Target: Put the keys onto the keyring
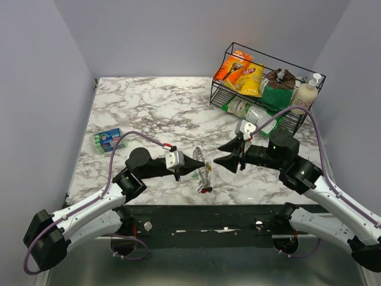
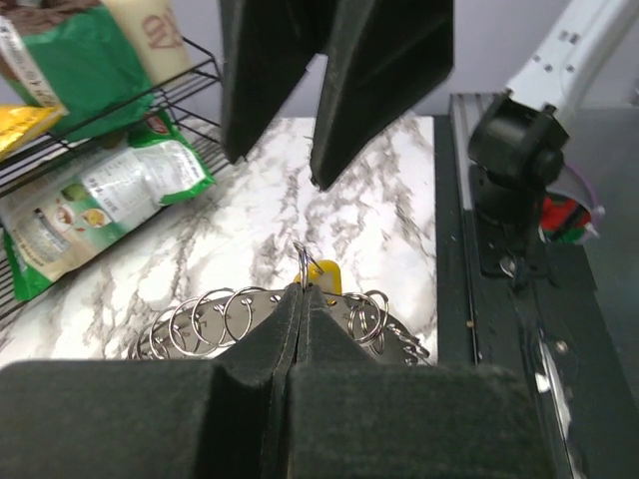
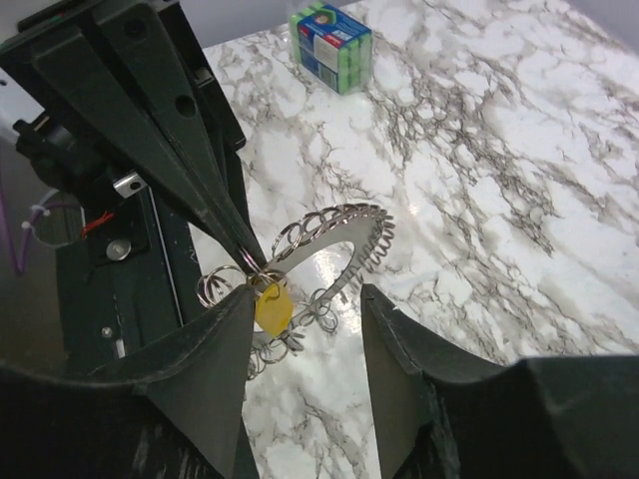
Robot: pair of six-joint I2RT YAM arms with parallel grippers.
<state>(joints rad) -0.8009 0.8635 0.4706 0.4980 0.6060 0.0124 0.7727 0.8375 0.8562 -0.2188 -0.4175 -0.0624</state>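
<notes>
A white-and-grey veined marble tabletop (image 1: 155,113) lies under both arms, and well beyond the right fingers (image 3: 215,369) a black wire basket (image 1: 215,90) holds glossy orange and yellow snack bags (image 1: 243,70), a green pouch (image 1: 275,96) and a cream pump bottle (image 1: 305,94). The tapered matte-black left fingers (image 2: 275,344) are pressed together on the rim of the large thin silvery metal keyring fringed with little wire loops (image 3: 324,220). The right fingers stand spread apart, gripping nothing, with a small yellow plastic-headed key (image 3: 275,307) on the ring just beyond their tips.
</notes>
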